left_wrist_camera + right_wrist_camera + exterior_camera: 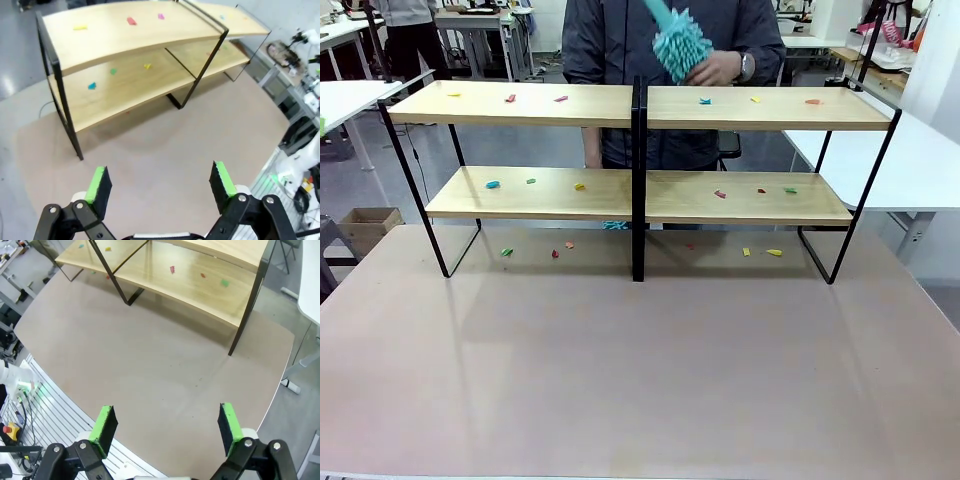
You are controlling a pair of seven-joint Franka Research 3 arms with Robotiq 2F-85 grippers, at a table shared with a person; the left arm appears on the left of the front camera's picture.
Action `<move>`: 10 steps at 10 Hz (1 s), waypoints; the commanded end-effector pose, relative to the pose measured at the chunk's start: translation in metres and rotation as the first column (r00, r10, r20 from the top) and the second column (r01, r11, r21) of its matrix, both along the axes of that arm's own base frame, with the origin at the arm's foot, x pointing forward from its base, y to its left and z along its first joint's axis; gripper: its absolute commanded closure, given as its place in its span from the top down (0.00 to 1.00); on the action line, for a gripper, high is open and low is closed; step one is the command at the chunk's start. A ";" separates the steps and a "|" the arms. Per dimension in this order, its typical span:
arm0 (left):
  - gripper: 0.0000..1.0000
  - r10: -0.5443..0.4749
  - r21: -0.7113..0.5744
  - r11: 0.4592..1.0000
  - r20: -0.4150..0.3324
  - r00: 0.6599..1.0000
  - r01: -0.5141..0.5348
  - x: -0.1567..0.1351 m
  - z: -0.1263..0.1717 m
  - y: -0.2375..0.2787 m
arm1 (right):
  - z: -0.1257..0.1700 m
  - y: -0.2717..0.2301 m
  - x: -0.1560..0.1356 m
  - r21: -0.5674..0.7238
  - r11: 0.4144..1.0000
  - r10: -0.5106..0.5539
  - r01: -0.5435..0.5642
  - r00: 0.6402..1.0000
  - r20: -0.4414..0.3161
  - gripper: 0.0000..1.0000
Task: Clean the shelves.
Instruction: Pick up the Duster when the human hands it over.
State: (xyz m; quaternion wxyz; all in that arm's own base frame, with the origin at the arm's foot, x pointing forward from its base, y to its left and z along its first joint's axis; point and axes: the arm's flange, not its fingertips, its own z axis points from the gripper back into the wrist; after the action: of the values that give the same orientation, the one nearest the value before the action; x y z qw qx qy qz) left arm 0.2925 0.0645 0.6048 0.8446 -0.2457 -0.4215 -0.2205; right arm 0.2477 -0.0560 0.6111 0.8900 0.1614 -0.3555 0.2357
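Across the table (640, 380) from us, toward its far edge, stand the shelves (545, 200). Their four wooden boards are dotted with small coloured scraps (492, 184), and a few more scraps lie on the table under the lower boards. Behind the shelves a person's hand (722, 68) holds a teal duster (680, 45) above the upper right board, near the black central upright. Our left gripper (160, 172) hangs over bare table, apart from the shelves' left end, jaws spread wide with nothing between them. Our right gripper (166, 412) is likewise released and empty, over the table well short of the shelves' right half.
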 end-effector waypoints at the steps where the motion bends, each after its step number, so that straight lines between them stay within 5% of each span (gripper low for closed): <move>1: 1.00 0.044 0.112 0.993 -0.040 0.998 -0.039 0.014 0.021 -0.020 | -0.006 -0.002 0.011 0.018 0.999 0.042 -0.042 0.999 0.023 1.00; 10: 1.00 -0.032 0.175 0.984 0.127 0.991 0.009 -0.027 0.061 -0.047 | -0.019 -0.005 0.019 0.020 0.997 0.075 -0.075 0.997 -0.013 1.00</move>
State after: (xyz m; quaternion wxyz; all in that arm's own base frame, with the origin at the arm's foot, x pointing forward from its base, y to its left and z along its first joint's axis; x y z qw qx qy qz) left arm 0.2711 0.0169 0.6708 0.8399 -0.1588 -0.4416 -0.2725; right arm 0.2631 -0.0588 0.5969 0.8919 0.1684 -0.3385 0.2482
